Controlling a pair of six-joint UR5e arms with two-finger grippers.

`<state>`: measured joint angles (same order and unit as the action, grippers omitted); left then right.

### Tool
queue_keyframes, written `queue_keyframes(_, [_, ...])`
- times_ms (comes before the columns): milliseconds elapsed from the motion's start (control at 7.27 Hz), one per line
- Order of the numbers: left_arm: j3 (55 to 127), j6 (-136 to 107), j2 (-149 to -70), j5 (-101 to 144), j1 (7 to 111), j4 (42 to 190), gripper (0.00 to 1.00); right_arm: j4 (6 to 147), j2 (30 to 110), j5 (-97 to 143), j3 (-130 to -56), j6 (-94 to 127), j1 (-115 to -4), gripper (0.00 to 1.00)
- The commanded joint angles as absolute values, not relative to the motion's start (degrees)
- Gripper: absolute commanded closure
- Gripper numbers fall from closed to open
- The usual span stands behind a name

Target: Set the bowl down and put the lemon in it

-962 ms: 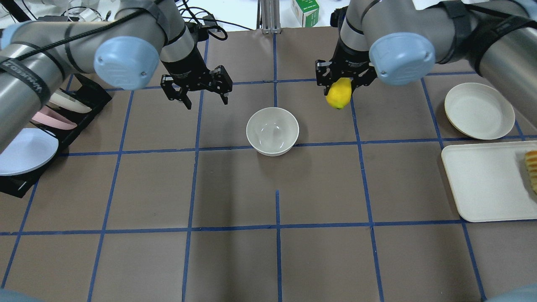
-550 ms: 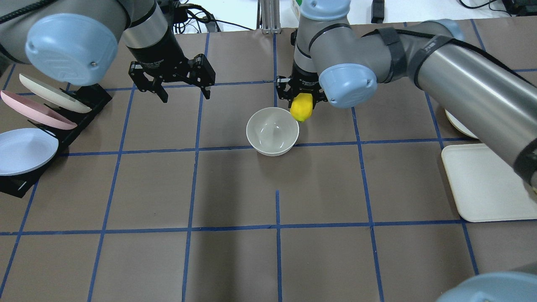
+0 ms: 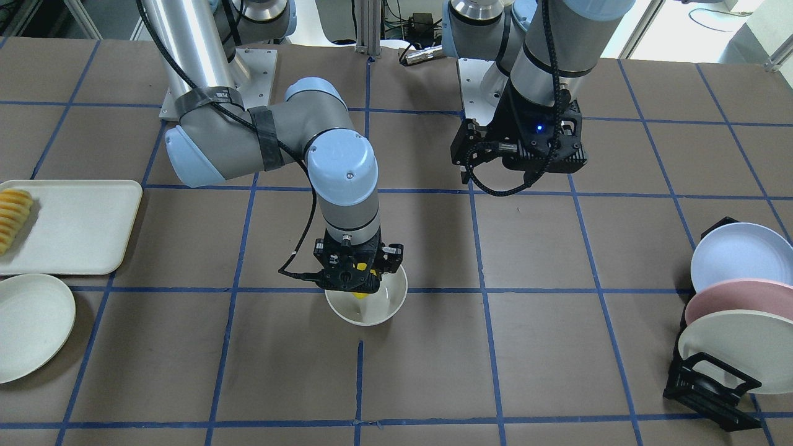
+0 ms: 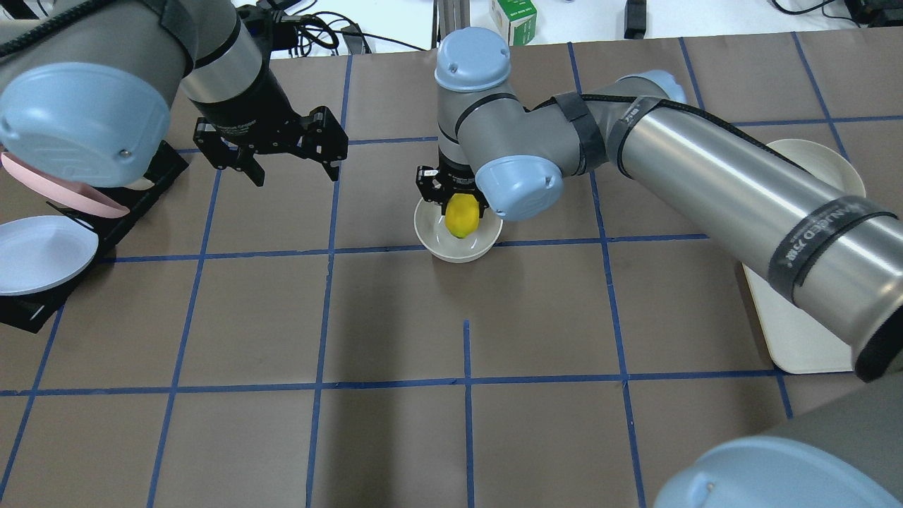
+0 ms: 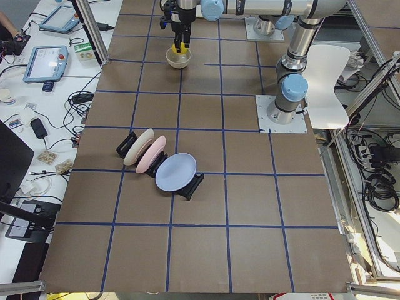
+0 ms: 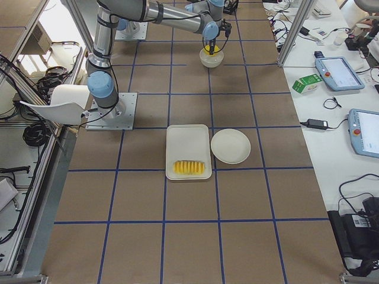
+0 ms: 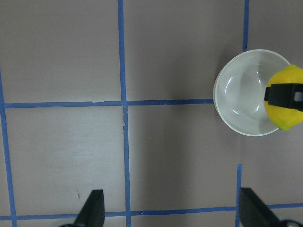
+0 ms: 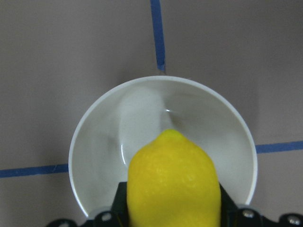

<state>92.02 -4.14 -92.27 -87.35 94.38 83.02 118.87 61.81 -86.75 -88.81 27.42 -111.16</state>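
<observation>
Over the bowl [image 4: 439,242], the right end effector [image 4: 459,209] pinches the lemon [image 4: 462,219]. The left end effector [image 4: 295,176] hangs spread, well apart.

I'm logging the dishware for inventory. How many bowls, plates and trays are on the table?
Bowls: 1 (bowl)
Plates: 4 (blue plate, pink plate, off-white racked plate, flat plate)
Trays: 1 (tray)
Total: 6

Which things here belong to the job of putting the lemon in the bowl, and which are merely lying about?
Job in hand: bowl; lemon; right gripper, holding the lemon.
Lying about: flat plate; white tray; sliced food; rack of plates.
</observation>
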Motion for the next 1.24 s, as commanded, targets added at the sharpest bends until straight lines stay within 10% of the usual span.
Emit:
queue_keyframes(0, [92.72, -2.91, -91.67, -87.45, 94.13, 77.55, 0.00, 119.53, 59.25, -86.75, -89.03, 27.95, -111.97, 1.00])
queue_keyframes(275, [92.72, -2.55, -90.88, -87.54, 94.04, 76.29, 0.00, 121.88, 57.84, -86.75, -89.03, 27.51, -111.97, 0.75])
queue_keyframes(550, [92.64, -2.64, -90.88, -87.54, 94.04, 76.29, 0.00, 123.14, 57.91, -87.79, -88.69, 27.51, -111.97, 0.00])
queue_keyframes(1100, [92.72, -2.81, -90.53, -87.63, 93.96, 76.38, 0.00, 114.12, 68.78, -88.07, -88.86, 26.46, -105.77, 0.00])
